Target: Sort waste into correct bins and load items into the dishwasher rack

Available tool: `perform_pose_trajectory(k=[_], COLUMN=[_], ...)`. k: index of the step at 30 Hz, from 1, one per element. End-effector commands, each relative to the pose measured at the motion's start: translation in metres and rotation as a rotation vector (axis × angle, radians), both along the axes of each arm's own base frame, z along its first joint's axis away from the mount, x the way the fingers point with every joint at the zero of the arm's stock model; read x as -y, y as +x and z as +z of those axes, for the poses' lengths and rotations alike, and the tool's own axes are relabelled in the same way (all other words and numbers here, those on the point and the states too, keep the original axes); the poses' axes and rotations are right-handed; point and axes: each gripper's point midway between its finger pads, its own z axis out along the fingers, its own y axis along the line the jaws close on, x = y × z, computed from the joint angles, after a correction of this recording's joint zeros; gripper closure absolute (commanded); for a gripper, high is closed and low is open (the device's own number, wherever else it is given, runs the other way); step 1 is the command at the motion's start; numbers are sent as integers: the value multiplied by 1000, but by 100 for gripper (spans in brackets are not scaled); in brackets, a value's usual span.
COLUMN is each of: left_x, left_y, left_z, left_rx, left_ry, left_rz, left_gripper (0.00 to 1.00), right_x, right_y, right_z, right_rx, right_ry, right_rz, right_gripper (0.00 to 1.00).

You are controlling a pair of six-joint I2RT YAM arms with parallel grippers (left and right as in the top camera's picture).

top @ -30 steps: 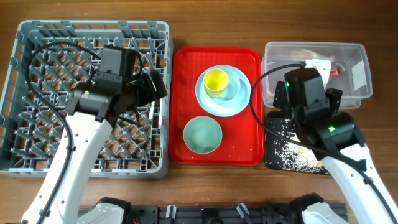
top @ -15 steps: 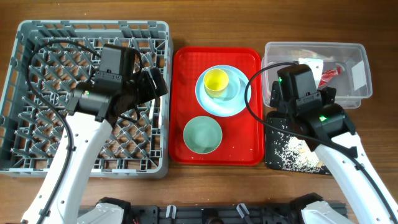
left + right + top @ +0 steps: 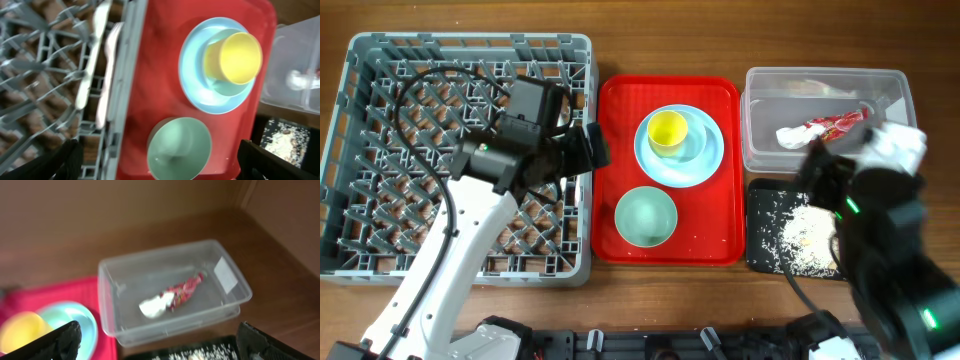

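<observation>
Trouble looked likeliest at the stack on the red tray (image 3: 620,110): the yellow cup (image 3: 667,131) sat in a pale bowl (image 3: 224,90) on the blue plate (image 3: 706,160), so a pinch on one smooth rim could tip the rest or knock the green bowl (image 3: 646,215) nearby. The left end effector (image 3: 582,152) hung released and empty by the rack (image 3: 360,60) edge. The right end effector (image 3: 160,342) was likewise released, facing the clear tub (image 3: 770,100) that held the wrapper (image 3: 832,126) and napkin (image 3: 793,135). Crumbs (image 3: 805,235) lay in the black tray (image 3: 760,200). The worktop (image 3: 670,40) was brown wood, and little of the room showed.
</observation>
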Motion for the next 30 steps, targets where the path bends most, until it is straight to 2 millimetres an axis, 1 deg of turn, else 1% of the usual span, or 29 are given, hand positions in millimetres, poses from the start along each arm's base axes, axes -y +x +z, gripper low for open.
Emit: perform_pose_trajectory(k=[1, 4, 9, 11, 12, 14, 15, 16, 18, 19, 23, 27, 30], left_x=[9, 13, 27, 36, 39, 49, 54, 60, 72, 81, 104, 117, 122], left_y=[7, 10, 16, 19, 20, 24, 25, 26, 29, 30, 32, 45, 49], left_z=[4, 8, 16, 22, 25, 40, 48, 58, 77, 89, 108, 111, 98], left_rx=[42, 58, 98, 133, 146, 189, 216, 241, 277, 291, 270, 190, 89], left_ry=[-10, -32, -88, -100, -104, -117, -117, -120, -131, -134, -104, -30, 9], left_rz=[-39, -48, -85, -122, -130, -158, -185, -206, -238, -264, -345, -390, -408], left_gripper=[0, 1, 29, 47, 53, 68, 85, 95, 96, 96, 96, 94, 94], right_x=[12, 15, 16, 16, 16, 16, 16, 16, 16, 16, 16, 16, 16], right_y=[-23, -33, -34, -34, -34, -34, -34, -34, -34, -34, -34, -34, -34], right_z=[28, 35, 36, 35, 35, 35, 35, 35, 35, 35, 35, 35, 35], right_rx=[125, 161, 166, 165, 165, 165, 165, 165, 165, 165, 165, 165, 165], right_ry=[45, 59, 60, 60, 60, 60, 60, 60, 60, 59, 60, 60, 60], right_rz=[-28, -28, -28, -28, -28, -28, -28, -28, -28, -28, -28, -28, -28], right_gripper=[0, 0, 0, 0, 0, 0, 0, 0, 0, 0, 0, 0, 1])
